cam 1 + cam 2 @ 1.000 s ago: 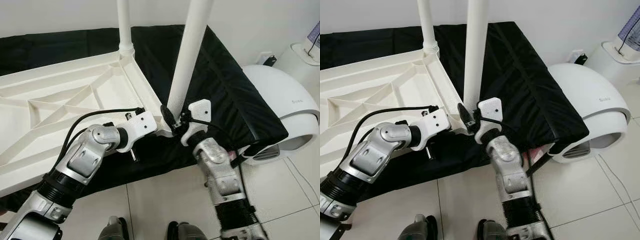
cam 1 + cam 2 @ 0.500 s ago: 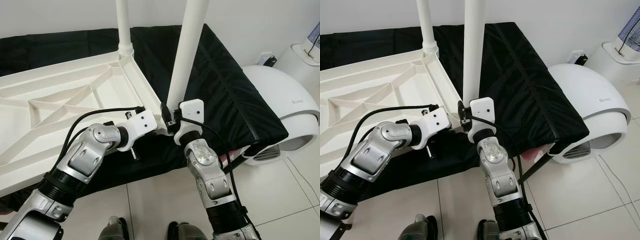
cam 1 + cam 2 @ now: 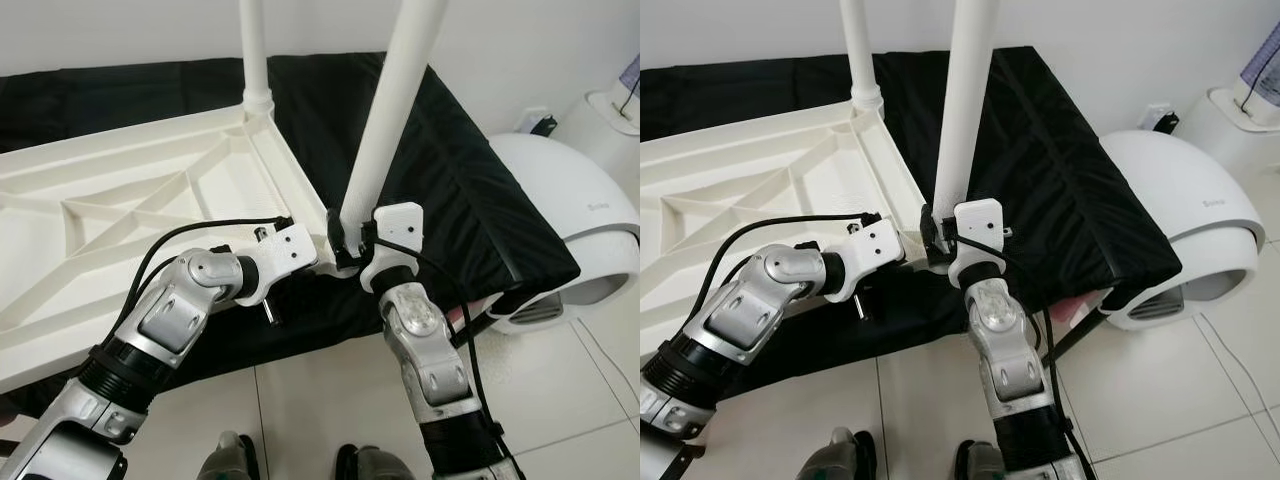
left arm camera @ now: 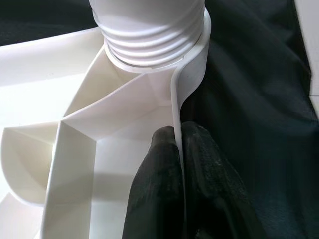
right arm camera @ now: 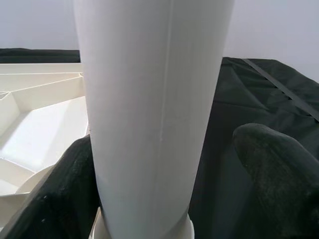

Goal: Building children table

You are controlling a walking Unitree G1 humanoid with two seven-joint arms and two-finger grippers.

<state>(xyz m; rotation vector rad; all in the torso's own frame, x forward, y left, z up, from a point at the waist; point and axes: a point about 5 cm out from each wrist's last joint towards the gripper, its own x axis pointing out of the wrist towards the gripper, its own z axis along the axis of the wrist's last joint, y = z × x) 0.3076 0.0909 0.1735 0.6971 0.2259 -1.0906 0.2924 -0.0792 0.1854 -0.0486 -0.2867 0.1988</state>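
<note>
The white ribbed tabletop lay upside down on a black-covered counter. The left tool pinched its rim near the corner; the right tool stood open around the near white leg.

- White table leg dead centre, standing upright, faint seam line running down its face.
- Right gripper straddling the leg: one black finger pressed against its side, the other finger standing clear with a gap.
- Ribbed white underside of the tabletop off to one side, behind the leg.
- Black cloth beyond, pale wall above it.
</note>
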